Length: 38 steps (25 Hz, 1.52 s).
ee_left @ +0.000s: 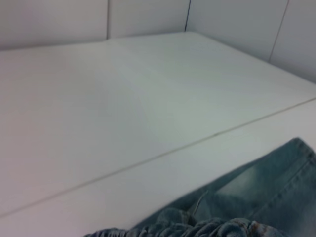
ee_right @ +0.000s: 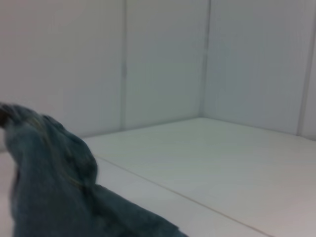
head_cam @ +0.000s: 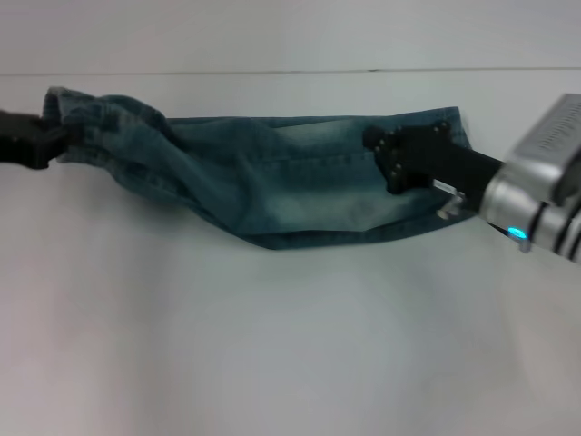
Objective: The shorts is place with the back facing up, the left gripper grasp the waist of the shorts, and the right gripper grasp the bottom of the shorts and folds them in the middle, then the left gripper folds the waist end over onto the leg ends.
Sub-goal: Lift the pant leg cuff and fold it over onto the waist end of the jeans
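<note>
The blue denim shorts (head_cam: 272,182) are stretched sideways across the white table (head_cam: 272,345), folded lengthwise with the lower edge sagging. My left gripper (head_cam: 41,145) is at the far left, shut on the bunched waist end. My right gripper (head_cam: 388,162) reaches in from the right over the leg end, closing above the fabric a little inside the hem. The left wrist view shows the gathered waistband and denim (ee_left: 247,207) close up. In the right wrist view the denim (ee_right: 49,187) hangs beside the camera. No fingers show in either wrist view.
A thin seam (head_cam: 272,72) crosses the table behind the shorts. White wall panels (ee_right: 163,64) close off the far side and corner. Bare table surface lies in front of the shorts.
</note>
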Available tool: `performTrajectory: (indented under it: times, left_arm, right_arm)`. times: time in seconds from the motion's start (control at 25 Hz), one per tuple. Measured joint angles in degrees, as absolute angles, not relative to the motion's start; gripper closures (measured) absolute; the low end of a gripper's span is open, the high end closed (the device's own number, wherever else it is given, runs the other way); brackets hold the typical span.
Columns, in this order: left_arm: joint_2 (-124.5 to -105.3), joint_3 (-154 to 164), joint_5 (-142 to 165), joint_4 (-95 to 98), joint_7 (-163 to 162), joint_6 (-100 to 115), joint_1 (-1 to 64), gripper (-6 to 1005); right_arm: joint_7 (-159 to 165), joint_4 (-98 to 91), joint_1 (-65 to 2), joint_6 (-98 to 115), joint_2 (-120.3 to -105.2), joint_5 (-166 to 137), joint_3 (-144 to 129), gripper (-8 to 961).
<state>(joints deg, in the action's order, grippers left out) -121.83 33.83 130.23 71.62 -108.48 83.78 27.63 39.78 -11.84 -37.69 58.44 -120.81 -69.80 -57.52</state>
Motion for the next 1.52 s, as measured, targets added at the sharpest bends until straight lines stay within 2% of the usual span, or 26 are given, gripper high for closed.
performTrajectory:
  times: [0.12, 0.32, 0.52, 1.04, 1.32, 1.52]
  left_arm:
    - [-121.73, 33.88, 130.24, 71.86, -109.58, 84.15, 29.36, 917]
    - [-121.10, 33.96, 129.46, 72.63, -112.21, 86.62, 33.09, 919]
    - [-121.24, 34.15, 128.65, 74.87, -115.21, 90.56, 37.57, 922]
    - [-121.73, 43.38, 128.25, 81.09, -127.22, 91.89, 44.56, 928]
    - [-122.42, 47.69, 128.04, 83.36, -129.99, 91.31, 45.23, 931]
    - [-122.67, 49.79, 128.15, 83.00, -130.69, 90.33, 45.78, 932]
  right_arm:
    - [31.69, -5.24, -42.55, 54.56, -121.42, -62.87, -57.27, 937]
    - [25.46, 1.11, -47.46, 50.36, -121.54, -56.71, -57.08, 955]
    - [23.29, 4.62, -51.48, 45.63, -121.55, -57.04, -55.22, 954]
    - [23.82, 8.41, -55.90, 39.90, -121.55, -69.46, -49.33, 955]
    - [23.88, 13.27, -58.60, 39.08, -121.55, -87.26, -38.37, 954]
    - [23.87, 15.30, -58.20, 38.71, -121.55, -97.99, -30.19, 955]
